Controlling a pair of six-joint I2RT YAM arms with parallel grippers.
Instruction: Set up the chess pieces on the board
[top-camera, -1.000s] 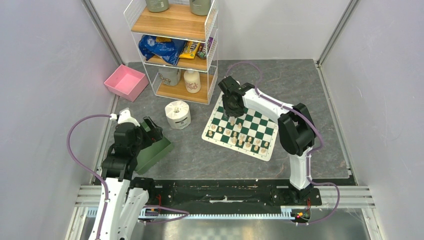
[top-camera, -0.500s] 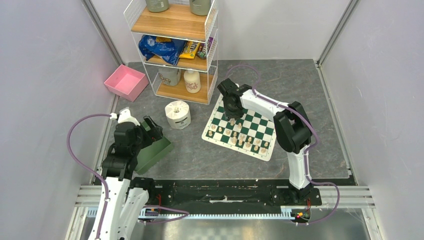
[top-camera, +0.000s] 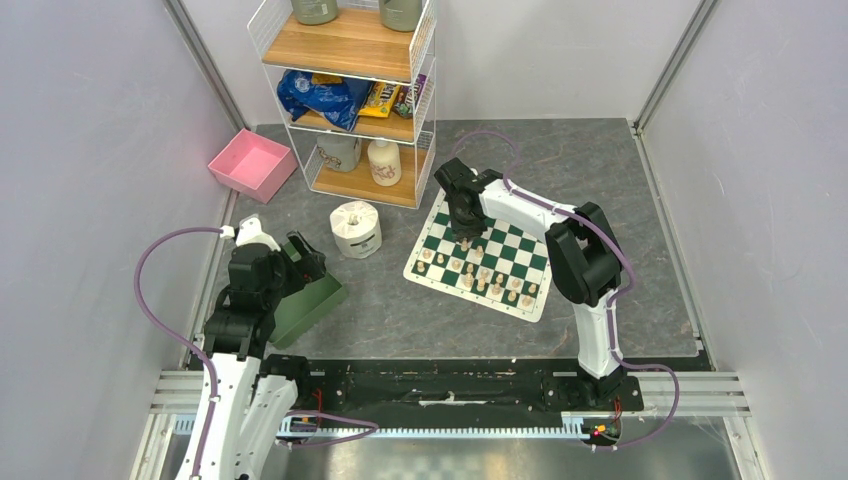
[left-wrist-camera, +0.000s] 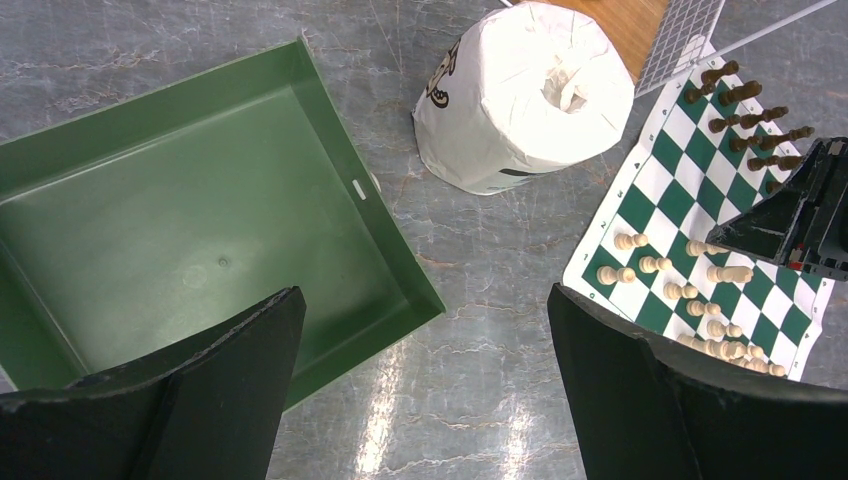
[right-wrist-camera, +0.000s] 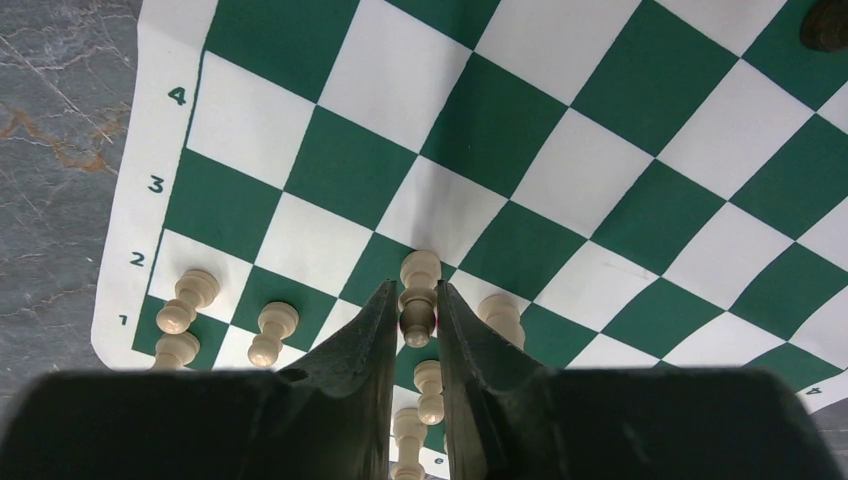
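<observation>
Over the board (top-camera: 515, 240), my right gripper (right-wrist-camera: 414, 290) pointed down, pinching one cream piece (right-wrist-camera: 420, 268); my left gripper (left-wrist-camera: 422, 293), well off the board, gaped wide.

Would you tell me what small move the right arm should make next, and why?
Probably squeeze the right pincer firmly onto the cream piece and lift straight up. Its fingers flank that piece closely on the board, though a firm pinch is not certain, and neighbouring cream pieces stand close by, so sideways motion risks toppling them.
</observation>
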